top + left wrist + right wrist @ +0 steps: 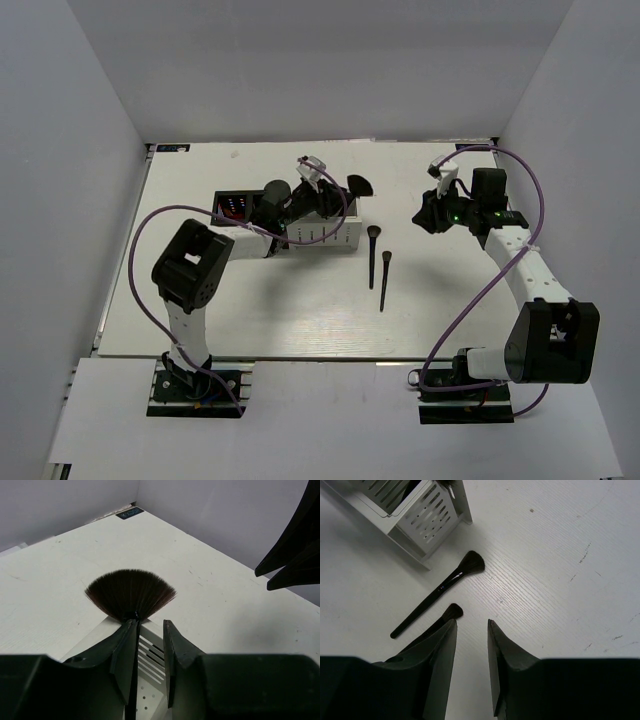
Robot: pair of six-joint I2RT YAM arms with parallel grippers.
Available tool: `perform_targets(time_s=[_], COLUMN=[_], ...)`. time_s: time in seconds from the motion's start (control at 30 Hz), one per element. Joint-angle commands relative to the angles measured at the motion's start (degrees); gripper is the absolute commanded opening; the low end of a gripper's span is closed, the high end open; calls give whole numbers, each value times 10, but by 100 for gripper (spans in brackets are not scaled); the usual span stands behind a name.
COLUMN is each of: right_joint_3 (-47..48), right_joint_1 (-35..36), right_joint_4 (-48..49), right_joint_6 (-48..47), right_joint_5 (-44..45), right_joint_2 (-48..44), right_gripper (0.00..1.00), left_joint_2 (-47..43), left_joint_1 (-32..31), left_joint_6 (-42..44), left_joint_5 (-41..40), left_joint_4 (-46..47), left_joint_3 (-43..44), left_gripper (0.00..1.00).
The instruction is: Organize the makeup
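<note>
- Left gripper (150, 623) is hovering, jaws apart, over the grey-white slotted organizer box (150, 700); black fan-shaped brush (131, 594) seemingly standing in it.
- Two slim black brushes (372, 260) (384, 284) are lying unsorted on the white counter (250, 320), right gripper (471, 622) hanging open above.

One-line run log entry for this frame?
left gripper: open, fan brush at white organizer | right gripper: open, near two brushes lying on table
</note>
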Motion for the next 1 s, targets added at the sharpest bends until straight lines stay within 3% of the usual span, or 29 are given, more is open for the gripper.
perform_targets(time_s=[0.0,0.13,0.2,0.33,0.5,0.7,0.8,0.97], right_joint_3=[-3,-3,-1,16,15,-15,-17,-20], right_joint_1=[-3,-3,-3,4,34,86,108,121], right_joint_4=[7,6,-1,-57,-126,-130,-121,-104], right_joint_6=[-1,-5,-15,-49,-61,-8,29,115], right_joint_5=[-8,-10,-28,-82,-83,20,73,141], right_joint_2=[-19,-19,-14,7,29,47,61,91], right_gripper=[37,38,43,56,66,63,61,60], left_joint_2=[-57,-100,-134,-211,-368,-525,-612,-746], left_joint_1=[-7,-7,-7,-7,5,5,5,5], left_joint_6=[1,10,10,14,-40,-124,-181,-256], left_joint_5=[-6,3,4,1,-70,-220,-299,-356], left_joint_4=[4,-65,-149,-271,-404,-609,-671,-726], left_joint_3=[0,42,65,89,9,-80,-132,-196], left_gripper=[39,42,56,60,64,64,64,65])
